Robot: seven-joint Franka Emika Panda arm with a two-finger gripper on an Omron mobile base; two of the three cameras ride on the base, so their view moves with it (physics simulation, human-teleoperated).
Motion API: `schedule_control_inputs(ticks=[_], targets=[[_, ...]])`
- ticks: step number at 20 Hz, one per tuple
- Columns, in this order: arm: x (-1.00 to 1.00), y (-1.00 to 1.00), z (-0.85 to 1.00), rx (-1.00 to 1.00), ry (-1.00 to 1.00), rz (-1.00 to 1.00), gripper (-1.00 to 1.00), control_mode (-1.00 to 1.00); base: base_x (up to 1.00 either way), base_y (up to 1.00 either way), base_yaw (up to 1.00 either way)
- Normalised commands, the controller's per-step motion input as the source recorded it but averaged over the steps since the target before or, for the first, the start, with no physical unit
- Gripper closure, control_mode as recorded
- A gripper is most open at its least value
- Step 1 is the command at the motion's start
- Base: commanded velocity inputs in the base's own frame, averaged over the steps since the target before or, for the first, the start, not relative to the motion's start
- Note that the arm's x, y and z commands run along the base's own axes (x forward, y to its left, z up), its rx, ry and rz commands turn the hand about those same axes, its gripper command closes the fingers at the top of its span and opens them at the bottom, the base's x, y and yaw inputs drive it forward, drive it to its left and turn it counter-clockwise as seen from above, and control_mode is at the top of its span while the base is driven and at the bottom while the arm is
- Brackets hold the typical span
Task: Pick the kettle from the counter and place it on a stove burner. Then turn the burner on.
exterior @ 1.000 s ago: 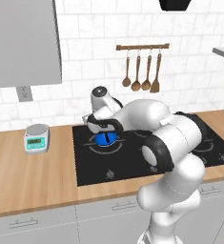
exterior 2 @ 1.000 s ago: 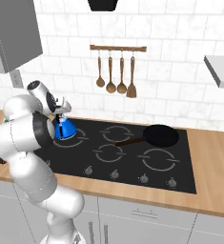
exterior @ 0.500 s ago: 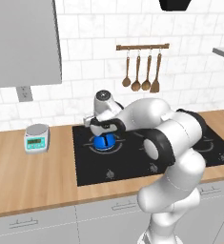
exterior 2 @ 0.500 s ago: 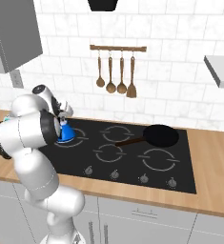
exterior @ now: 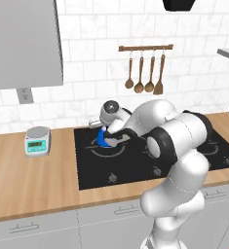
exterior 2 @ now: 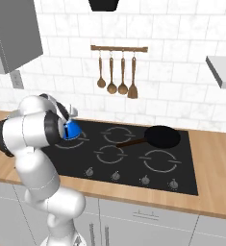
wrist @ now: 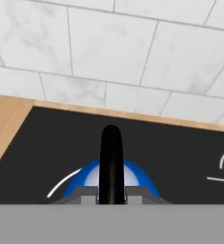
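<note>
one small bright-blue cone-shaped kettle [wrist: 132, 178], thin black upright handle [wrist: 111, 162].

The white arm rises from its base, bends at a dark elbow and reaches forward and low to the left, wrist angled down. Its pincer [wrist: 111, 195] is closed, both fingertips [wrist: 87, 194] pressed against a thin black handle between them.
</note>
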Motion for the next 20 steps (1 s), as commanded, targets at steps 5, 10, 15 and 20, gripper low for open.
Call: schedule_control_inputs(ticks=[5, 10, 15, 20], targets=[[0.10, 0.00, -0.22, 0.04, 0.00, 0.00, 1.00, -1.00, 0.00, 0.00, 0.00], [0.08, 0.00, -0.19, 0.04, 0.00, 0.00, -1.00, -1.00, 0.00, 0.00, 0.00], [0.00, 0.00, 0.00, 0.00, 0.00, 0.00, -1.00, -1.00, 0.00, 0.00, 0.00], [0.02, 0.00, 0.21, 0.00, 0.00, -0.02, -1.00, -1.00, 0.00, 0.00, 0.00]])
